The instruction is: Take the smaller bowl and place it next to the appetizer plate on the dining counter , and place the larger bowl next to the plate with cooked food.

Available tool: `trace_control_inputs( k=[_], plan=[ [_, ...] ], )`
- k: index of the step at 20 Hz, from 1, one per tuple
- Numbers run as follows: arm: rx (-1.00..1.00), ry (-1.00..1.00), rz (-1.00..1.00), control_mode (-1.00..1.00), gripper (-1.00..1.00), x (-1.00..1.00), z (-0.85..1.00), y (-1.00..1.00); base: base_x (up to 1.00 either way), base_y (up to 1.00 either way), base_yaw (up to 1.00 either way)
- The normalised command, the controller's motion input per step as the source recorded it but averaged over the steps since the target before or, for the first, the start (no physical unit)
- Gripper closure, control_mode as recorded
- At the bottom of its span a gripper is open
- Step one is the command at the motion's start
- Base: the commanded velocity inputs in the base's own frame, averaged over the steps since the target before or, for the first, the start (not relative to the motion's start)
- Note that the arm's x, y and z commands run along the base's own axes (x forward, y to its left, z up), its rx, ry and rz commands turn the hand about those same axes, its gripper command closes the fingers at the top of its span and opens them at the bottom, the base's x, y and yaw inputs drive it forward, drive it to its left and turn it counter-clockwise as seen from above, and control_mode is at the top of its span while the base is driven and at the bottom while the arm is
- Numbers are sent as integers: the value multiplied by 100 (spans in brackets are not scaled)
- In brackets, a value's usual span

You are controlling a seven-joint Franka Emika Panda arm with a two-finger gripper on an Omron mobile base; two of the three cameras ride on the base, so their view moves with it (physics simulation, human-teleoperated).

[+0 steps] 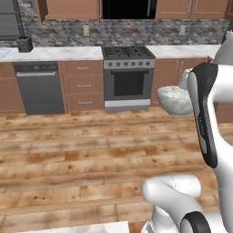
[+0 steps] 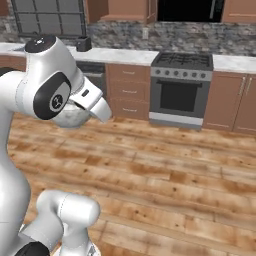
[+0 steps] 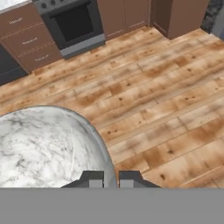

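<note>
Gripper (image 3: 110,178) pinching rim of smaller bowl (image 3: 46,146), bowl at 9 o'clock of fingertips, carried above wood floor (image 3: 157,113). Judged: 1st bowl in transit; placement and larger bowl remain.

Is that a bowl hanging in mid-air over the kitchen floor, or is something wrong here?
Nothing is wrong. The smaller bowl is off any counter because the gripper holds it by the rim, its fingers straddling the edge, high above the wooden floor. It sits upright and looks empty. The stove and cabinets look in order.

Wood-plank floor (image 1: 82,150), brown cabinets (image 1: 82,86), steel oven range (image 1: 127,77), dark dishwasher (image 1: 38,88), stone backsplash (image 1: 113,32).
</note>
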Motion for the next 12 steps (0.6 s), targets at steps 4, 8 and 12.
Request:
trace_control_inputs(
  k=[4,8,12],
  plan=[
    [0,0,0,100,100,0,0,0,-100,0,0],
    [0,0,0,100,100,0,0,0,-100,0,0],
    [0,0,0,100,100,0,0,0,-100,0,0]
  ],
)
